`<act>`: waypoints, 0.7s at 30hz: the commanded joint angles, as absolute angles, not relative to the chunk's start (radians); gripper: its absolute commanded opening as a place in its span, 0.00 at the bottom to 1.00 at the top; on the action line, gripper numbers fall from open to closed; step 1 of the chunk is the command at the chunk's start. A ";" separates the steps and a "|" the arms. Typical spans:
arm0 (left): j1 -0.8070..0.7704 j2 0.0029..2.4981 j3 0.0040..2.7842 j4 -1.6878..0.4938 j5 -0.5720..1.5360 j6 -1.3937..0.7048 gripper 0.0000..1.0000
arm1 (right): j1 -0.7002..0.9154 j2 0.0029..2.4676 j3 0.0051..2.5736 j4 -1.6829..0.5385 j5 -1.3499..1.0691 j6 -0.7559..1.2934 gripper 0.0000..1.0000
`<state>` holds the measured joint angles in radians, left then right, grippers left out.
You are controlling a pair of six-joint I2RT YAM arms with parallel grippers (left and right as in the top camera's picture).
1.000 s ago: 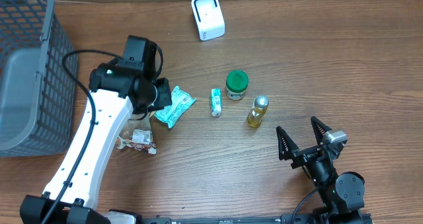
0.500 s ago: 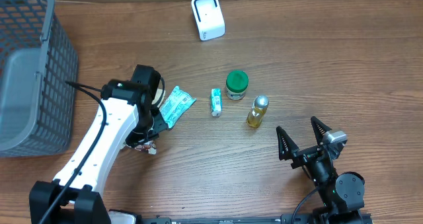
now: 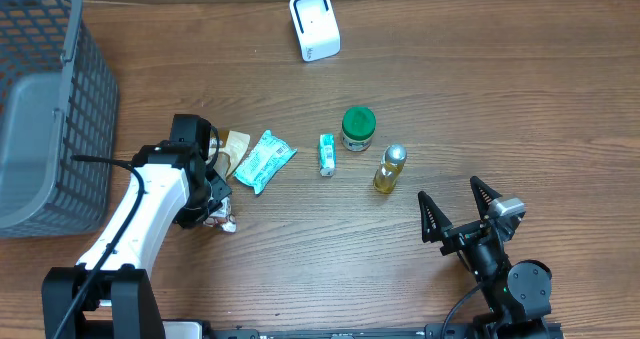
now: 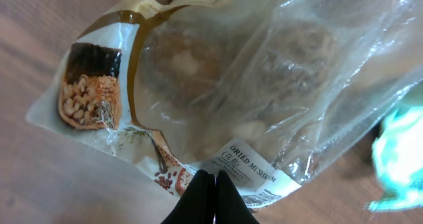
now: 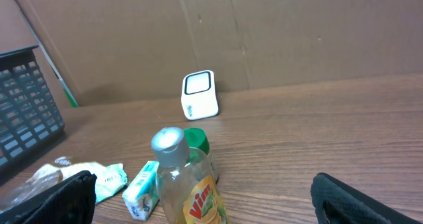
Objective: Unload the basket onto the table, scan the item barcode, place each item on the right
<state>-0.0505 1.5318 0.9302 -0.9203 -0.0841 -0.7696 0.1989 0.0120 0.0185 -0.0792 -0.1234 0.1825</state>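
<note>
A clear bag of dried mushrooms [image 4: 251, 85] with a tan top and a white barcode label lies flat on the wooden table. In the overhead view the bag [image 3: 236, 145] shows at both ends from under my left arm. My left gripper [image 4: 215, 174] is shut, its black tips pressed together right over the bag's label. I cannot see any film caught between them. In the overhead view the left gripper [image 3: 213, 207] hangs over the label end. The white scanner [image 3: 315, 25] stands at the far edge. My right gripper [image 3: 449, 189] rests wide open near the front right, holding nothing.
A teal packet [image 3: 263, 161], a small white-green box [image 3: 326, 153], a green-lidded jar [image 3: 358, 127] and a yellow Vim bottle [image 3: 390, 169] sit mid-table. The bottle [image 5: 188, 184] stands close in front of the right fingers [image 5: 63, 197]. A grey mesh basket [image 3: 45, 99] fills the left.
My left arm has pulled back toward the left and come down low over the mushroom bag, gripper shut throughout. The bag and the right arm have not moved.
</note>
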 commanded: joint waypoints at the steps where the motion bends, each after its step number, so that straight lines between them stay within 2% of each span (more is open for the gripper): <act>1: -0.049 1.531 0.896 -0.841 -0.142 -0.785 0.09 | 0.207 0.007 0.008 -0.074 -0.114 0.175 1.00; 4: -0.049 1.531 0.888 -0.779 -0.142 -0.785 0.09 | 0.207 0.007 0.008 -0.074 -0.114 0.175 1.00; 7: -0.049 1.531 0.890 -0.730 -0.146 -0.776 0.04 | 0.207 0.007 0.008 -0.074 -0.114 0.175 1.00; 12: -0.048 1.528 1.041 -0.864 -0.240 -0.689 0.05 | 0.207 0.007 0.008 -0.074 -0.113 0.175 1.00; 13: -0.048 1.528 1.121 -0.921 -0.241 -0.645 0.13 | 0.207 0.007 0.008 -0.074 -0.114 0.175 1.00; 16: -0.055 1.528 1.244 -0.964 -0.147 -0.563 0.20 | 0.207 0.007 0.008 -0.074 -0.113 0.175 1.00; 17: -0.062 1.528 1.263 -0.947 -0.093 -0.540 0.17 | 0.207 0.007 0.008 -0.073 -0.114 0.175 1.00; 18: -0.071 1.529 1.264 -0.915 -0.048 -0.536 0.04 | 0.207 0.007 0.008 -0.074 -0.114 0.175 1.00; 21: -0.104 1.546 1.251 -0.830 0.023 -0.539 0.06 | 0.207 0.007 0.008 -0.074 -0.114 0.175 1.00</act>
<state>-0.0658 1.5352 1.2526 -0.8734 -0.0982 -0.5892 0.1989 0.0120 0.0185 -0.0788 -0.1226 0.1825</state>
